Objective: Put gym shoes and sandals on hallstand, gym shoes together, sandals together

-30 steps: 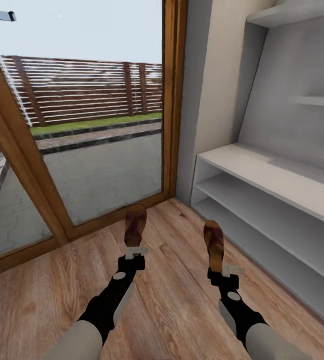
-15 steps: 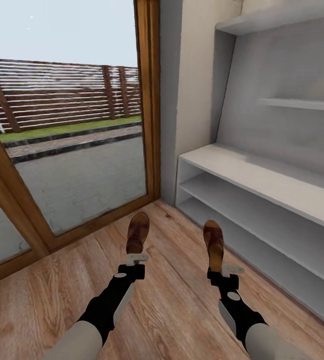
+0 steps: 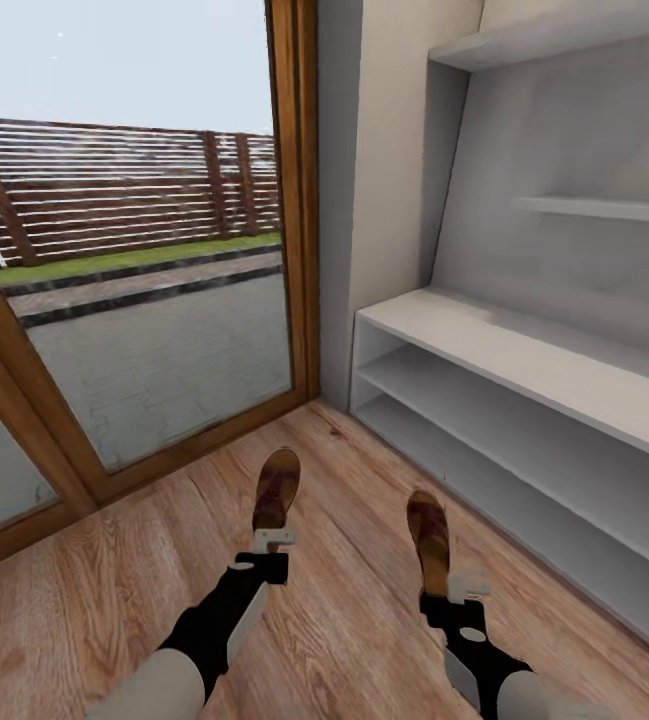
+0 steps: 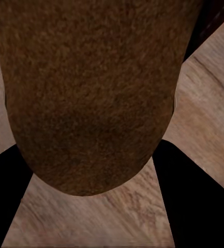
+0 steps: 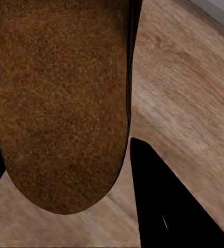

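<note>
Each of my grippers holds one brown sandal above the wood-plank corridor floor [image 3: 114,600]. My left gripper [image 3: 272,545] is shut on the heel end of the left sandal [image 3: 276,488], whose tan footbed [image 4: 91,88] looms close in the left wrist view between dark fingers [image 4: 194,206]. My right gripper [image 3: 454,590] is shut on the right sandal [image 3: 430,530], its footbed [image 5: 60,103] likewise close, beside a dark finger [image 5: 168,206]. The white hallstand [image 3: 524,350] stands to the right, its bench top and two lower shelves bare. The gym shoes are out of view.
A tall glass door with a wooden frame [image 3: 299,200] fills the left and centre, showing a paved yard and fence outside. A beige wall pillar [image 3: 384,150] separates it from the hallstand. Higher wall shelves [image 3: 604,208] hang above the bench top.
The view swung right between the first two frames, bringing more hallstand in. Since then both arms have drawn back toward me, the right one more, sandals still held.
</note>
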You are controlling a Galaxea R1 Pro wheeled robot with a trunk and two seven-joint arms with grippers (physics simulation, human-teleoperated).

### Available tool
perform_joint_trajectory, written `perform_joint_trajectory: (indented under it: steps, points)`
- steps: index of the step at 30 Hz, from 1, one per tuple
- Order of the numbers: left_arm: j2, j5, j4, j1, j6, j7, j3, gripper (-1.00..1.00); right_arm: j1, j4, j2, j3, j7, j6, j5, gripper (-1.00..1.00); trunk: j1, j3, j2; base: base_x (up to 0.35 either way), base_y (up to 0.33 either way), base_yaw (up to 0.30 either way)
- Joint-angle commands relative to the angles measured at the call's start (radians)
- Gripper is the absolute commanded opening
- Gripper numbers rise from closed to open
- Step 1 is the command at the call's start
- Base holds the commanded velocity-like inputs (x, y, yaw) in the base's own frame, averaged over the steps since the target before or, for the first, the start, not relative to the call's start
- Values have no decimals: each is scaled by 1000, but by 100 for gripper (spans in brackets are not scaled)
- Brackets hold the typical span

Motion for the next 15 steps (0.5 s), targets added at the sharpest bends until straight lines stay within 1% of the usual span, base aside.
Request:
perform_joint_trajectory:
  steps: [1, 4, 5, 6, 11, 15]
  points:
    - [0, 15, 10, 0, 1, 0, -1, -100, 0, 73, -1, 3, -1, -1, -2, -100, 0, 0, 0, 0, 0, 0]
    - [0, 47, 11, 0, 1, 0, -1, -100, 0, 103, -1, 3, -1, -2, -3, -100, 0, 0, 0, 0, 0, 0]
    - [0, 68, 12, 0, 1, 0, 0, -100, 0, 115, -1, 3, -1, -2, -4, -100, 0, 0, 0, 0, 0, 0]
    - [0, 75, 12, 0, 0, 1, 0, -100, 0, 119, -1, 3, -1, -3, -5, -100, 0, 0, 0, 0, 0, 0]
    - [0, 98, 12, 0, 0, 1, 0, -100, 1, 132, -1, 3, -2, -3, -6, -100, 0, 0, 0, 0, 0, -19]
    - [0, 104, 15, 0, 0, 1, 2, -100, 1, 134, -2, 3, -2, -3, -7, -100, 0, 0, 0, 0, 0, -160]
